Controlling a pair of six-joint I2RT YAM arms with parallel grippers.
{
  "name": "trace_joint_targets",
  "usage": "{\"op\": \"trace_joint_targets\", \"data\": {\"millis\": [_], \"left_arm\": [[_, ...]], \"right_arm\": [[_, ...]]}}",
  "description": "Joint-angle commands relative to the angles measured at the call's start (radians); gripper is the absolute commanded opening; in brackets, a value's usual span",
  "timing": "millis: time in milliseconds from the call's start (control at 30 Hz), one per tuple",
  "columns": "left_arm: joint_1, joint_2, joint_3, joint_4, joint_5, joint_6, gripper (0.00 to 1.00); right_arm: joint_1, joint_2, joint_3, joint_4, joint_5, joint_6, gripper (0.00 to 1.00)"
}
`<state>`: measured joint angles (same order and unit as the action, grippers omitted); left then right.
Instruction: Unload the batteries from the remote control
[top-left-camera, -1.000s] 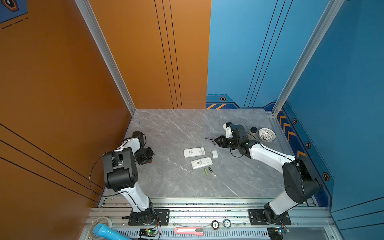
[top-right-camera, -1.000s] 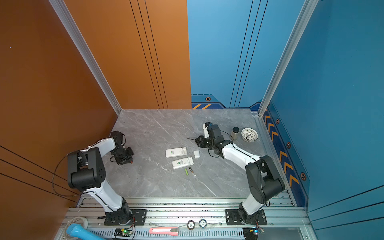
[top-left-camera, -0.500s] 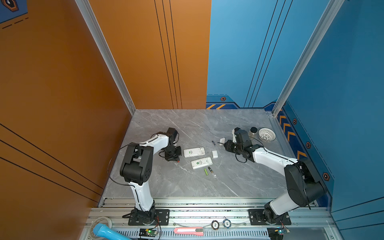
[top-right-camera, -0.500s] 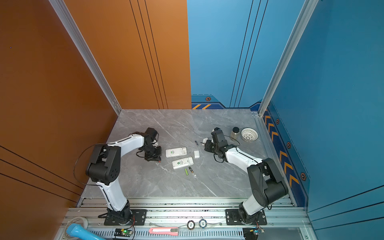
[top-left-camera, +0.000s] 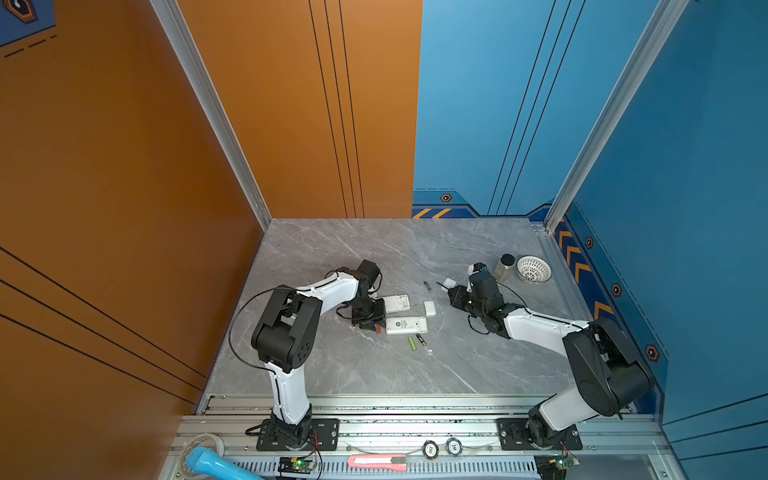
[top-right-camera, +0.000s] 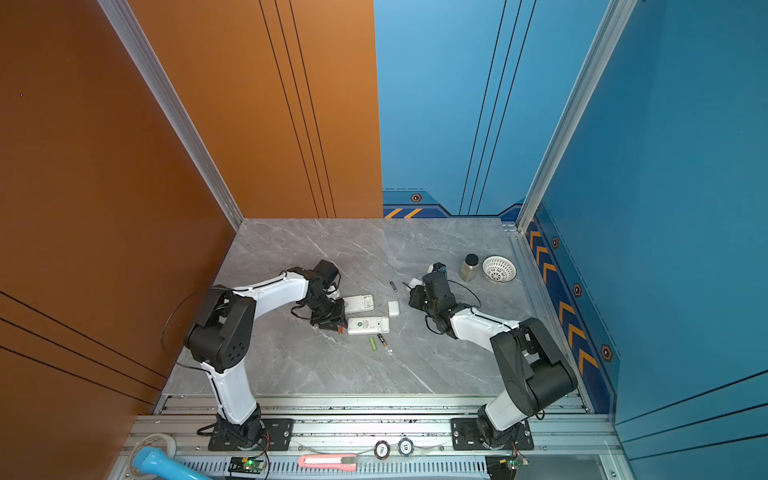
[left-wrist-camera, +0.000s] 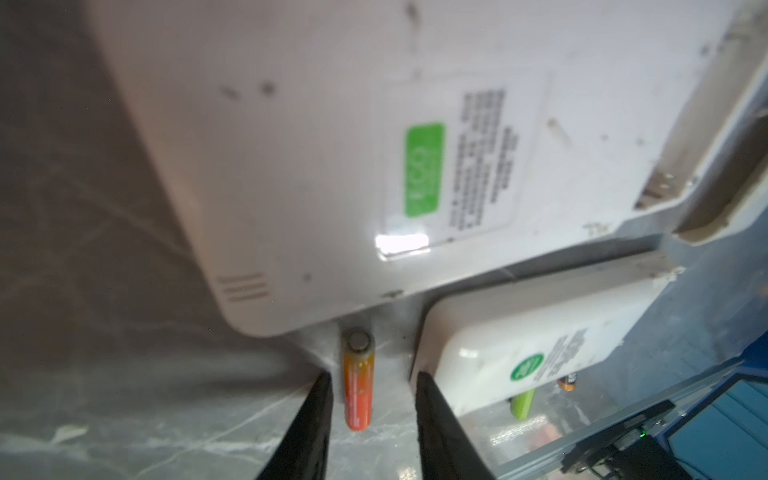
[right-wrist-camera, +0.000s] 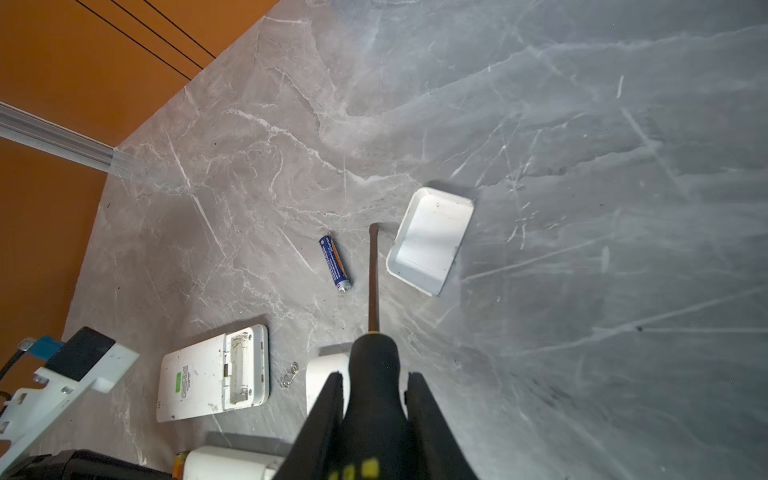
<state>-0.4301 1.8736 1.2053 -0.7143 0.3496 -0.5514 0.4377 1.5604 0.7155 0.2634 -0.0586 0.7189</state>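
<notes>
Two white remote controls (top-left-camera: 397, 302) (top-left-camera: 406, 325) lie back-up mid-table. My left gripper (left-wrist-camera: 372, 384) is open at their left ends, low over the table. A red-orange battery (left-wrist-camera: 358, 382) lies on the table between its fingers, touching neither; in a top view the battery (top-left-camera: 378, 330) shows beside the left gripper (top-left-camera: 371, 324). A lime green battery (top-left-camera: 412, 343) and a black, gold-ended one (top-left-camera: 421, 340) lie in front of the nearer remote. A dark blue battery (right-wrist-camera: 335, 264) lies farther back. My right gripper (right-wrist-camera: 374, 386) is shut on a black screwdriver (right-wrist-camera: 373, 274).
Two white battery covers (top-left-camera: 429, 308) (right-wrist-camera: 430, 241) lie loose right of the remotes, and a small wire spring (right-wrist-camera: 289, 374) lies by the open compartment. A jar (top-left-camera: 504, 267) and a white basket (top-left-camera: 534, 270) stand at the back right.
My left arm swung in from the table's left side to the remotes, and its jaws opened around the red-orange battery. My right gripper drew back a little with the screwdriver.
</notes>
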Motion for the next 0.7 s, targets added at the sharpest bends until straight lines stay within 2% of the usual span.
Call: {"op": "trace_joint_targets", "data": {"millis": [0, 100, 200, 300, 400, 500, 567, 667], "left_arm": [[-0.011, 0.007, -0.033, -0.034, -0.027, -0.018, 0.56], [-0.009, -0.021, -0.019, -0.035, -0.031, -0.022, 0.68], [-0.004, -0.045, -0.001, -0.034, -0.036, -0.032, 0.77], [0.013, -0.063, 0.021, -0.034, -0.026, -0.041, 0.90], [0.043, -0.096, 0.050, -0.034, -0.011, -0.045, 0.95], [0.089, -0.156, 0.069, -0.026, -0.036, -0.044, 0.97], [0.130, -0.203, 0.068, 0.007, -0.069, -0.025, 0.98], [0.225, -0.289, 0.055, 0.089, -0.132, 0.024, 1.00]], "right_arm": [[0.006, 0.017, -0.030, -0.009, -0.030, 0.035, 0.38], [0.007, -0.018, -0.045, -0.033, -0.022, 0.042, 0.54], [-0.001, -0.074, -0.062, -0.082, 0.015, 0.044, 0.63], [-0.030, -0.141, -0.087, -0.093, 0.037, 0.054, 0.74], [-0.083, -0.212, -0.069, -0.166, 0.043, 0.032, 0.78], [-0.148, -0.292, -0.033, -0.314, 0.132, -0.024, 0.90], [-0.216, -0.340, -0.042, -0.350, 0.167, -0.065, 1.00], [-0.334, -0.403, -0.077, -0.360, 0.211, -0.118, 1.00]]}}
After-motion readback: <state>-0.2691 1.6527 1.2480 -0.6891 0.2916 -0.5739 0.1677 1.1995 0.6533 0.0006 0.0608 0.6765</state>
